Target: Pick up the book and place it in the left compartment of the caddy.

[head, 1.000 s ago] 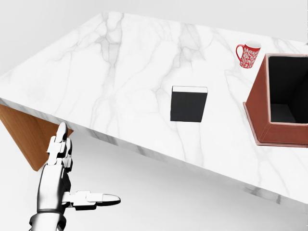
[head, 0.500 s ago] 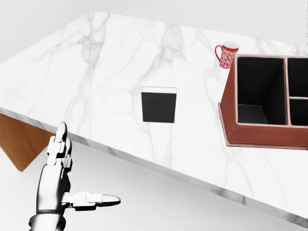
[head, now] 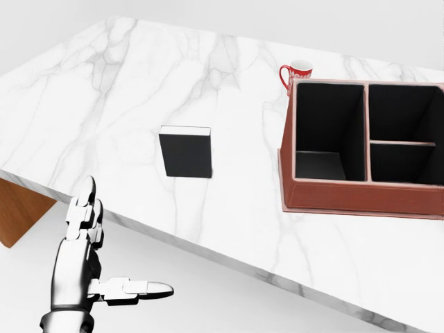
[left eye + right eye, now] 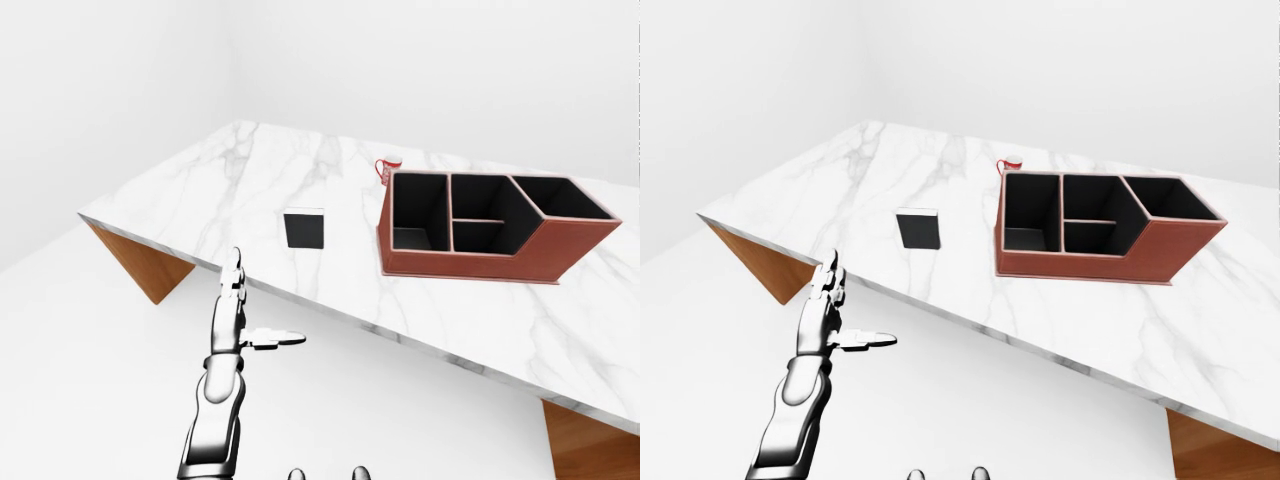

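Rolled right along the marble table (image 3: 104,83), bringing caddy (image 3: 361,198) fully into view; book (image 3: 186,154) upright near the near edge, left hand (image 3: 90,263) spread, off-table, reach pending.

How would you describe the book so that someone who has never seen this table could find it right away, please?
On the white marble table, look to the left of the reddish-brown caddy in the head view. The book stands alone on bare marble there, apart from both caddy and red patterned mug. It is the only upright black thing, with a thin white strip along its top edge.
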